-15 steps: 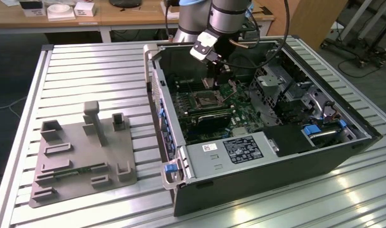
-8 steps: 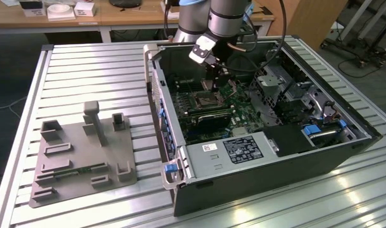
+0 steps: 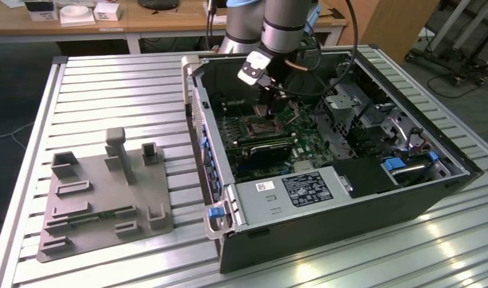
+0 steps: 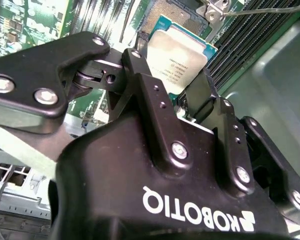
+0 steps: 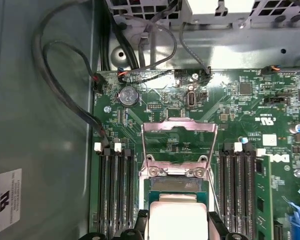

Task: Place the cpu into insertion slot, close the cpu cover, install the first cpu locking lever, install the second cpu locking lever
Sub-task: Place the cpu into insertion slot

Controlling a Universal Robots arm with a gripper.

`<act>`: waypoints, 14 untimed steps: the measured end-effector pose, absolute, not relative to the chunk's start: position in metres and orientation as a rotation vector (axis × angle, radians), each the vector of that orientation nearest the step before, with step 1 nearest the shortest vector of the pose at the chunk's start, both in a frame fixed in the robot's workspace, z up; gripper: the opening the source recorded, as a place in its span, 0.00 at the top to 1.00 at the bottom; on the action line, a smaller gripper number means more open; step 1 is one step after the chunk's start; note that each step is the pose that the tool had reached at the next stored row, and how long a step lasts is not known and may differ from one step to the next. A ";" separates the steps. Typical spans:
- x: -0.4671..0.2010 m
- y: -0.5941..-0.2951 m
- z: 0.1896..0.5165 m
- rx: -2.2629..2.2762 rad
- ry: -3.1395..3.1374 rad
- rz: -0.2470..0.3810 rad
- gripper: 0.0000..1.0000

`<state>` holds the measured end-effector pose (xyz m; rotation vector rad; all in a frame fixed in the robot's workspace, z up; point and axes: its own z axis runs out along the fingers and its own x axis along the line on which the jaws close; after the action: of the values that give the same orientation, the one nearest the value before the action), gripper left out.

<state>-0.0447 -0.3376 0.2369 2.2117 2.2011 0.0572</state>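
— Pincer status, nearest thing first?
— Your black two-finger gripper [image 4: 170, 70] is closed part-way on the cpu [image 4: 179, 50], the small flat square chip with a silvery-grey metal top and a teal edge. One finger [image 4: 140, 75] presses on each of two opposite sides. In the first wrist view you can see the cpu [image 5: 177, 220] sitting between them.
— And where is it against the socket?
— You're holding it over the near part of the insertion slot [image 4: 176, 15], the square socket with the dark centre and silver rim. The slot's dark field shows bare past the chip's far edge. I cannot tell whether the chip touches the socket.
— Cover?
— Your cpu cover [image 5: 179, 142], the thin silvery metal frame with the square cut-out, stands swung up on its hinge at the slot's far edge. A thin wire lever [image 4: 262, 9] runs out from that hinge end across the long black memory slots [image 5: 112, 195], which flank the socket on both sides.
— Farther out?
— Beyond lies the green motherboard [image 5: 250, 115] with a round silver coin battery [image 5: 128, 95], all inside the open dark computer case [image 3: 348, 210]. The case rests on a ribbed aluminium table [image 3: 107, 84]. A grey moulded fixture tray [image 3: 107, 192] sits well apart from it, on the exterior view's left.
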 end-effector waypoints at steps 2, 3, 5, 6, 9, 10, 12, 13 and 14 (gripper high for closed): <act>-0.045 -0.337 0.235 2.212 2.201 0.057 0.46; -0.045 -0.337 0.234 2.212 2.201 0.057 0.46; -0.045 -0.337 0.234 2.212 2.201 0.057 0.46; -0.045 -0.337 0.234 2.212 2.201 0.057 0.46; -0.045 -0.337 0.234 2.212 2.201 0.057 0.46; -0.045 -0.337 0.234 2.212 2.201 0.057 0.46; -0.045 -0.337 0.234 2.212 2.201 0.057 0.46; -0.045 -0.337 0.234 2.212 2.201 0.057 0.46; -0.045 -0.337 0.234 2.212 2.201 0.057 0.46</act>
<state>-0.0447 -0.3374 0.2337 2.2118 2.2010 0.0571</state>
